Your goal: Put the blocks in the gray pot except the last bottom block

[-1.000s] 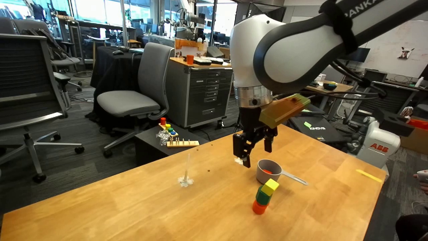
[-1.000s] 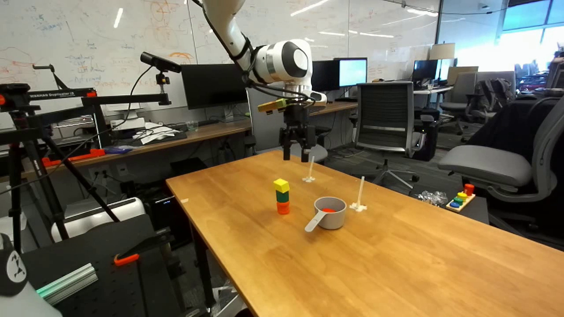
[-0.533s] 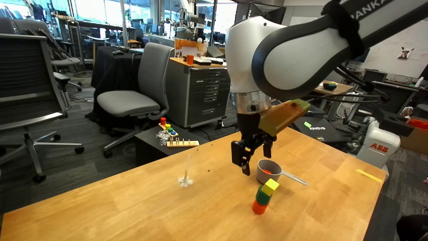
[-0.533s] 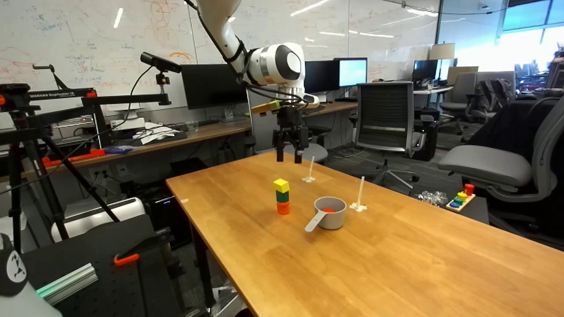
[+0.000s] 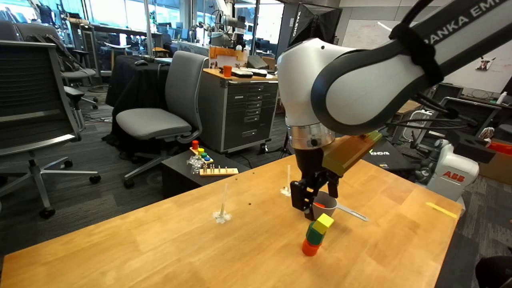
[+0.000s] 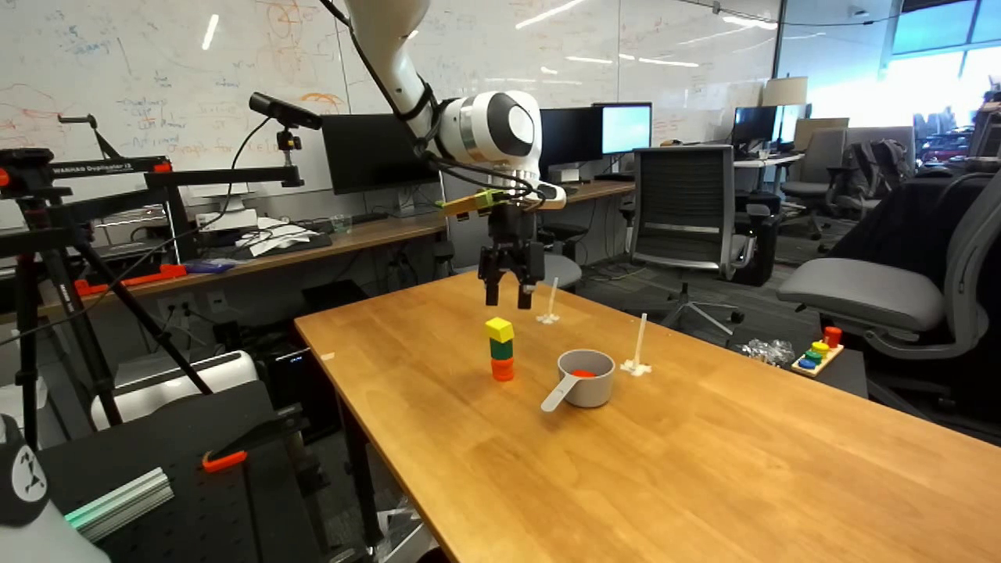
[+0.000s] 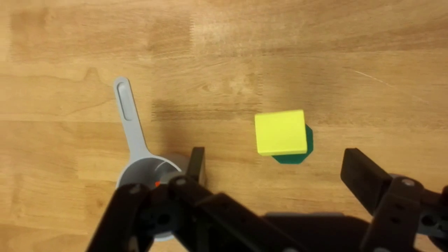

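Fingers (image 7: 364,178) spread wide, gripping nothing. In wrist view, yellow block (image 7: 281,133) right of centre, lined up with gap sideways, slightly up-frame; green block (image 7: 293,159) under it. Likely reach: up-frame, down. Gray pot (image 7: 138,171) lower left.

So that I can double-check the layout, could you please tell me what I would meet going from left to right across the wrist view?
Pot → yellow block → claw finger; the other finger overlaps the pot in view, and the green block the yellow one, so I left both out.
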